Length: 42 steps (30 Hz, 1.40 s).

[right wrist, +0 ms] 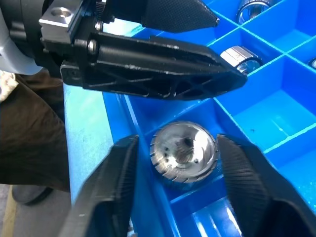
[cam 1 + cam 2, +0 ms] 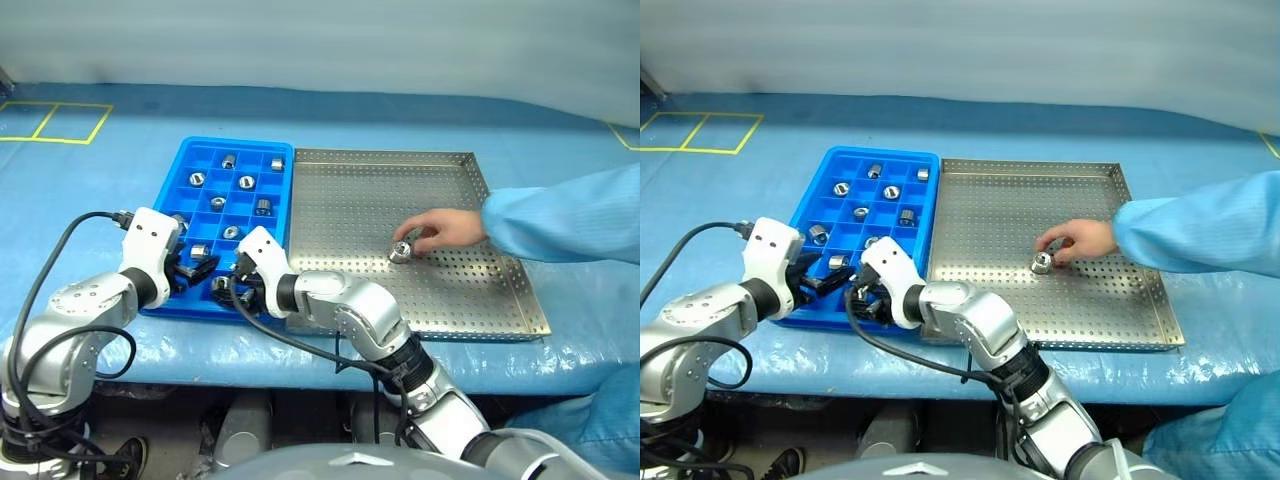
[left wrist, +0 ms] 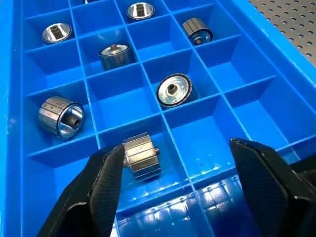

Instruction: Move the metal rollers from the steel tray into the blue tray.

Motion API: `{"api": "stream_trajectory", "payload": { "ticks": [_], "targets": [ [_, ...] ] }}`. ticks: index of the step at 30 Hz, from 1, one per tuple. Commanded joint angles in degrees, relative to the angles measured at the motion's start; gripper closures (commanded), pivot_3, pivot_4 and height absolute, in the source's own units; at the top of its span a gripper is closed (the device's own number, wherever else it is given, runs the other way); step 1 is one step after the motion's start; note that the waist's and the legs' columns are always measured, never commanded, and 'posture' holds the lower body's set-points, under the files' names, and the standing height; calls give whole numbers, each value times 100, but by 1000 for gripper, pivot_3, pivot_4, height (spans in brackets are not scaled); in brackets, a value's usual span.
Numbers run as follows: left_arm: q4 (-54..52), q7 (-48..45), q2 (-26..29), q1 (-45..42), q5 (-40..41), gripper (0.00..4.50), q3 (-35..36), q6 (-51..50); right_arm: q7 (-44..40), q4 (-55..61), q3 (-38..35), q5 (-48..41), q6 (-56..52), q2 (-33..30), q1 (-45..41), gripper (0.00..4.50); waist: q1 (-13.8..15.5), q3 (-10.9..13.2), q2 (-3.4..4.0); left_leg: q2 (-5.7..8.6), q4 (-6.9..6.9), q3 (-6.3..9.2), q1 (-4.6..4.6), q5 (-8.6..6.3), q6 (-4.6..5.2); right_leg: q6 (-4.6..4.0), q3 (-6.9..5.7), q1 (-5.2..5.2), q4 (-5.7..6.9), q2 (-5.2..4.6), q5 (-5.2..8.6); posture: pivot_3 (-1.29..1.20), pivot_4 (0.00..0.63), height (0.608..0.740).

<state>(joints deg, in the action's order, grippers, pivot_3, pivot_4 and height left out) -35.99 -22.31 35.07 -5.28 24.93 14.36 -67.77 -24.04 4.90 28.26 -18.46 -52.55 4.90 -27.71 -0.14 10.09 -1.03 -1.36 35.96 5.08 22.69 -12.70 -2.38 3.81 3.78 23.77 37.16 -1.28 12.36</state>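
The blue tray [image 2: 188, 150] lies left of the steel tray [image 2: 360, 200] and holds several metal rollers [image 2: 247, 182] in its compartments. My right gripper [image 1: 177, 139] hovers over the blue tray's front edge. Its fingers stand open on either side of a roller [image 1: 183, 150] that rests in a front compartment. My left gripper [image 3: 176, 146] is open just to its left over the same front rows, near a roller [image 3: 142, 157] lying in a cell. On the steel tray a person's hand [image 2: 445, 230] holds one roller [image 2: 402, 250].
The person's light blue sleeve [image 2: 565, 225] reaches in from the right over the steel tray's right rim. My two grippers are close together; a left finger [image 1: 148, 64] shows just above the right one. Yellow tape [image 2: 60, 120] marks the far left.
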Motion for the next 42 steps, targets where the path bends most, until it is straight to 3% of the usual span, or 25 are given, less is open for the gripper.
{"api": "stream_trajectory", "payload": {
  "ticks": [1, 8, 14, 17, 21, 30, 42],
  "targets": [
    [-61, 31, -37, -100, 12, 801, -57, 172, 6, 235, -122, 25, 234, 35, -10, 855, -1, 0, 0, 0, 0, 0, 0, 0, 0, 0, 0, 0, 0, 0, 0, 167, 150, 740],
    [10, 79, -388, -389, 91, 801, -479, 331, 394, 1223, -750, 164, 314, -363, 119, 855, 24, 0, 0, 1, 1, 1, 3, 0, 0, 1, -1, -2, -6, -2, -1, 148, 150, 740],
    [99, 25, -903, -806, 137, 801, -1313, 573, 982, 2191, -1931, 207, 0, -932, 491, 855, 32, 0, -1, 11, 3, -2, 12, 0, 1, 10, 3, -4, -21, -12, -7, 99, 150, 740],
    [392, -14, -1092, -1050, 9, 801, -1765, 830, 1665, 2347, -2801, 461, -15, -976, 675, 855, -34, 0, -1, 9, 0, -1, 12, -1, 2, 10, 2, -1, -17, -9, -7, 45, 150, 740],
    [847, -179, -1235, -1402, -120, 801, -2248, 1151, 2063, 2345, -3336, 655, -136, -1133, 927, 855, -85, 0, 0, 8, 4, -4, 13, -1, 2, 9, 6, -2, -18, -7, -7, 0, 150, 740],
    [1724, -477, -1346, -1799, -406, 801, -2716, 1719, 2185, 2034, -3485, 538, -146, -867, 1393, 855, -385, 0, 3, 7, 1, -11, 11, -2, 5, 11, 17, 2, -16, -5, -7, -46, 150, 740],
    [1703, -533, -1335, -1741, -516, 801, -2697, 1689, 2292, 1256, -3313, 679, 19, -711, 1584, 855, -377, 0, 3, 8, 4, -11, 12, -2, 6, 15, 18, 0, -17, -5, -9, -31, 150, 740]
  ]
}}
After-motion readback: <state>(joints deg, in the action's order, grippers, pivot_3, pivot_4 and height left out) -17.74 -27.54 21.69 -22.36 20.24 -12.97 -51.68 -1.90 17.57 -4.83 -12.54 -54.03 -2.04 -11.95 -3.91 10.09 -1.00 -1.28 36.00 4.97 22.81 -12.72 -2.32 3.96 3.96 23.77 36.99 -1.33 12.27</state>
